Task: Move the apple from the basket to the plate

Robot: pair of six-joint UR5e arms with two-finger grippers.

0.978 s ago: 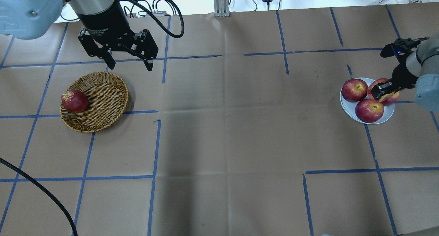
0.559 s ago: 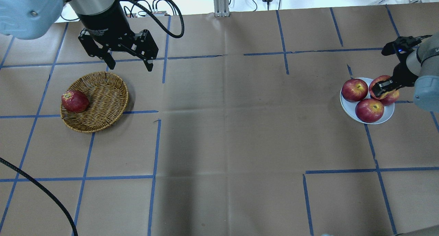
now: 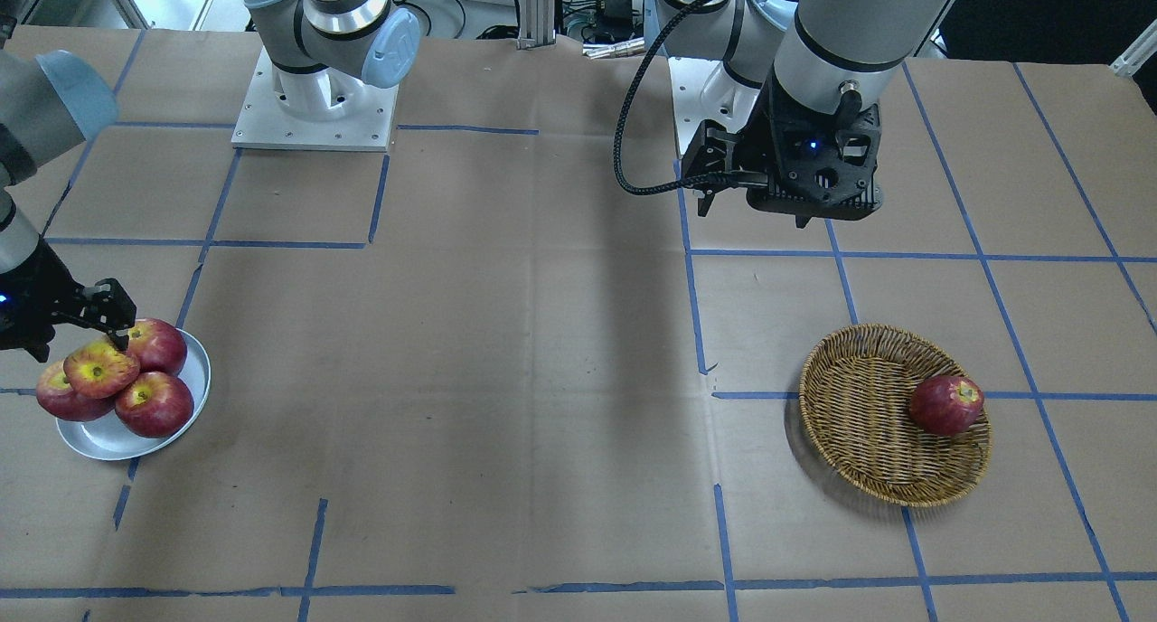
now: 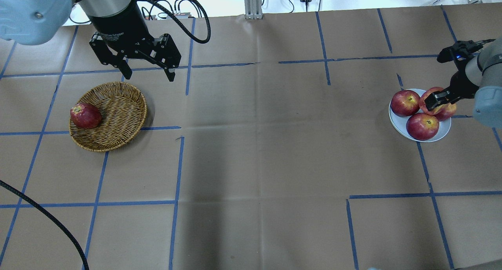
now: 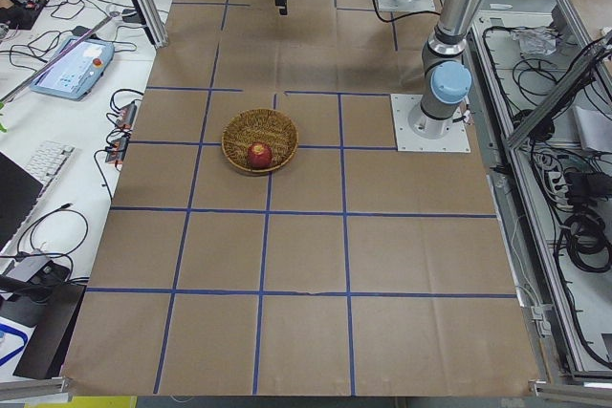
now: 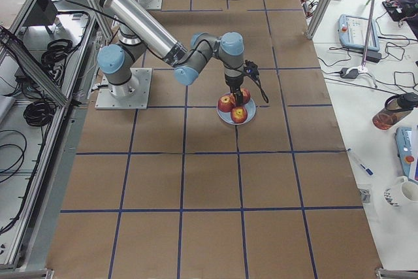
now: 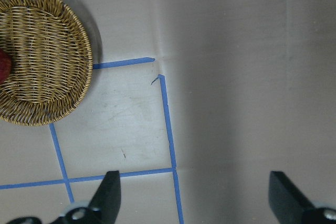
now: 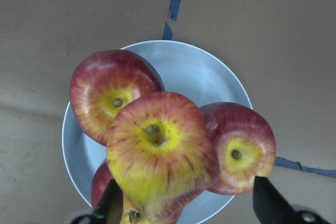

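The table (image 4: 251, 164) carries all items. The left gripper (image 4: 149, 77) hangs with its jaws spread, and the basket (image 4: 121, 105) below and beside it holds one dark apple (image 4: 85, 115). The right gripper (image 8: 186, 203) stands above the plate (image 8: 210, 72) with its jaws wide apart. The apple (image 8: 157, 156) lies directly below this gripper, released, atop three darker apples (image 8: 239, 148).

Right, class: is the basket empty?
No, one dark red apple lies against the inner wall of the basket.

Rough woven wicker basket (image 4: 121, 105), glossy apple (image 8: 163, 166), smooth plate (image 8: 194, 72), perhaps glazed ceramic, matt brown paper table cover (image 4: 255, 144)
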